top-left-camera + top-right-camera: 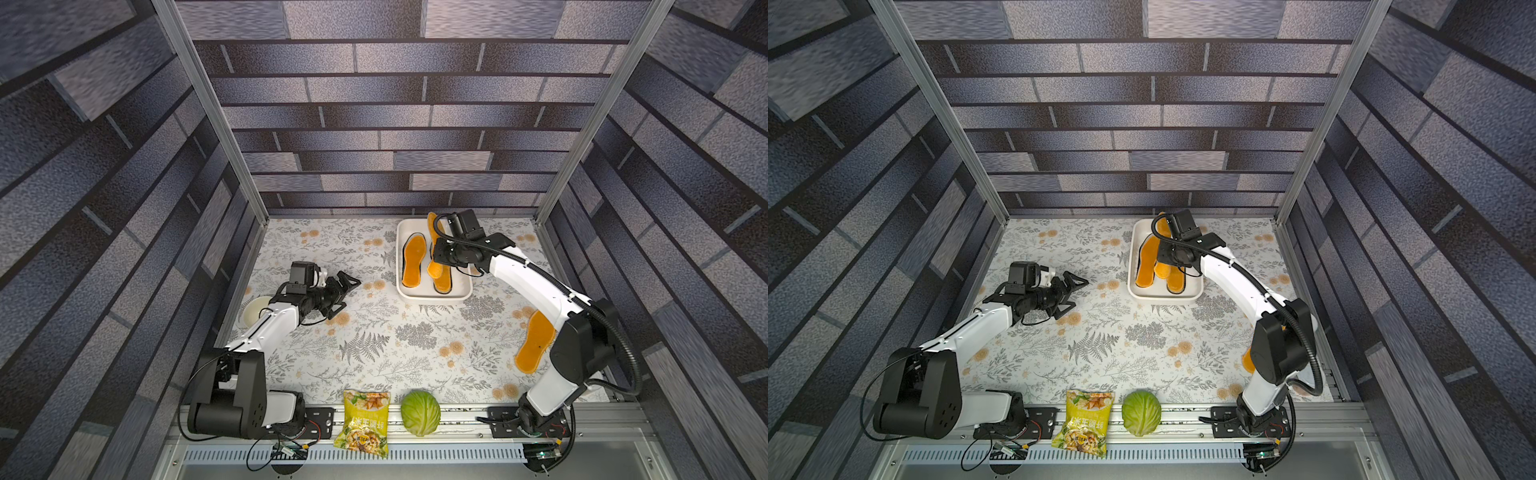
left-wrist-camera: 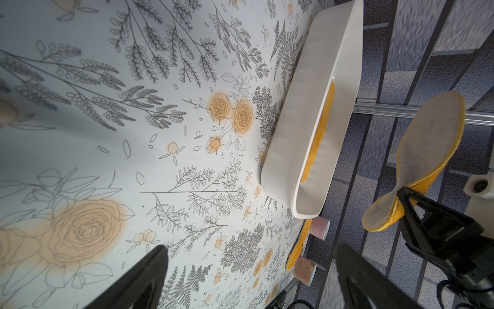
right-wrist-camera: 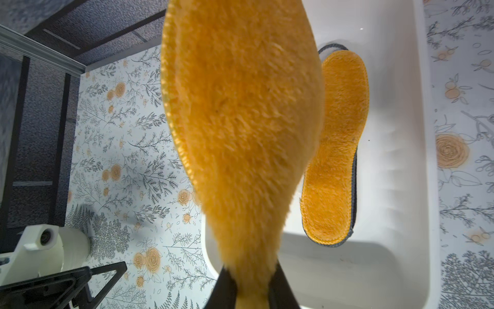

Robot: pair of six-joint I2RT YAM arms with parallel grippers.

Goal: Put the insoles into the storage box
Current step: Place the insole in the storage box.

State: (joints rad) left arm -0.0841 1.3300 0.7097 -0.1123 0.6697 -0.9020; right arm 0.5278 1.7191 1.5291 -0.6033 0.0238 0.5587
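Insole in right pincer, seemingly over box

The jaws of the right gripper are masked by its wrist in both top views. The insole on the table is partly covered by the right arm. In the right wrist view the held insole is blurred and cut off at the picture's edge, and part of the box is hidden behind it. The bowl is partly concealed by the left arm.

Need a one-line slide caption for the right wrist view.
Right gripper pinches a fuzzy orange insole over the white storage box, where another orange insole already lies.
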